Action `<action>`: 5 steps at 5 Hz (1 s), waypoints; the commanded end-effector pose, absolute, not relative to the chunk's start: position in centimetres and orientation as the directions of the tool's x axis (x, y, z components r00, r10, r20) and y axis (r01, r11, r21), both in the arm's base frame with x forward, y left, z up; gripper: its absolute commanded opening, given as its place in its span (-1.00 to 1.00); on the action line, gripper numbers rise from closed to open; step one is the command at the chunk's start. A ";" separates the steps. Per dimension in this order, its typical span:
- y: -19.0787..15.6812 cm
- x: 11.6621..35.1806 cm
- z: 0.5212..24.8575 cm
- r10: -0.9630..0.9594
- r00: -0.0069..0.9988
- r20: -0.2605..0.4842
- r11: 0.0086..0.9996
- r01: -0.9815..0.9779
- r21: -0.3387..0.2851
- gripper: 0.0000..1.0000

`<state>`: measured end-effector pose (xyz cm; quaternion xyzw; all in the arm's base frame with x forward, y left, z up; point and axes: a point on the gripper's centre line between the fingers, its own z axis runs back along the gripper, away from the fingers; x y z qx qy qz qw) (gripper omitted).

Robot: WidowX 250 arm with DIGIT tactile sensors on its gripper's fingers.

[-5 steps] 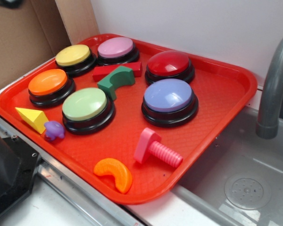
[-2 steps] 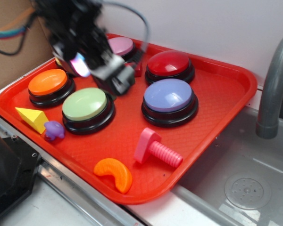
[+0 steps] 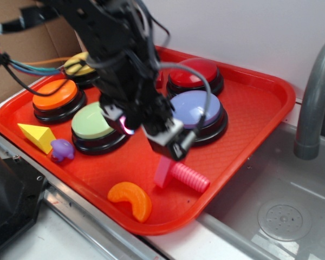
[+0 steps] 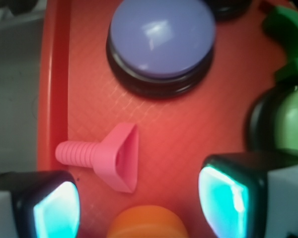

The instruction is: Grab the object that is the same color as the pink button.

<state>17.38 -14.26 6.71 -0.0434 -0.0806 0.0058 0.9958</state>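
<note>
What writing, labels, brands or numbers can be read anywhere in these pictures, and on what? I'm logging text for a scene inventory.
None: no readable text shows in either view.
The pink bolt, the lavender-blue button, the red tray and the orange crescent are all plain.
The gripper shows only glowing teal pads, no markings.
The cardboard behind the tray shows no print.

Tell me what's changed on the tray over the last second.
The arm entered from the back left and swept forward; the gripper now hangs open just above the pink bolt, holding nothing. The bolt, the lavender button, the orange crescent and the tray have not moved.
</note>
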 end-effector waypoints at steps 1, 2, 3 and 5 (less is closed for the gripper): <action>-16.1 18.7 4.8 -0.013 0.988 0.157 0.996 0.027 -0.089 1.00; -16.2 18.8 3.8 0.008 0.985 0.171 0.998 0.003 -0.066 0.50; -16.2 18.9 4.0 -0.001 0.984 0.180 0.998 0.013 -0.069 -1.00; -15.9 18.8 4.7 0.007 0.983 0.185 0.997 0.009 -0.083 -1.00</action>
